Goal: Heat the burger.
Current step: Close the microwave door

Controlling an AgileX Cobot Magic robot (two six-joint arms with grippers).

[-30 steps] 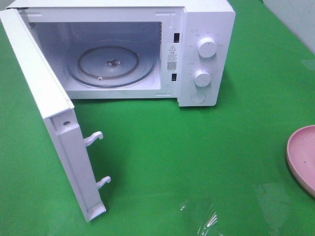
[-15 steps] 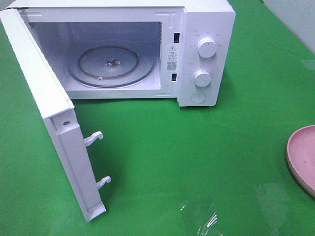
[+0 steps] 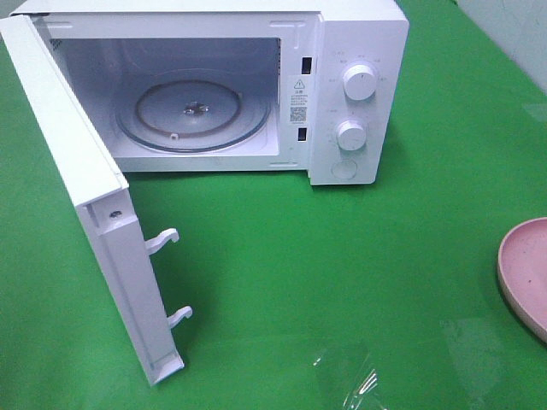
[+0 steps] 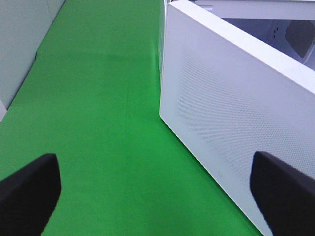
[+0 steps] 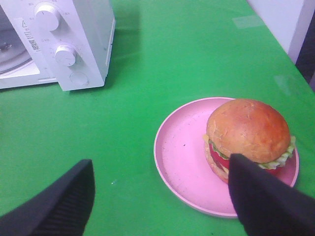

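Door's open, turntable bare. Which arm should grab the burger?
Right. Its open tool hangs just short of the burger on the pink plate. The left tool sits outside the open microwave door, nowhere near it.

The exterior high view cuts off the pink plate [image 3: 526, 269] at its right edge, and the microwave dial markings [image 3: 359, 61] are illegibly small.

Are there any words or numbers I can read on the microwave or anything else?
None can be read.
Sticker on the microwave frame: a warning triangle, tiny print and a square code, all too small.
Marks around the upper knob and lower knob: too blurred.
Pink plate and burger: no writing.
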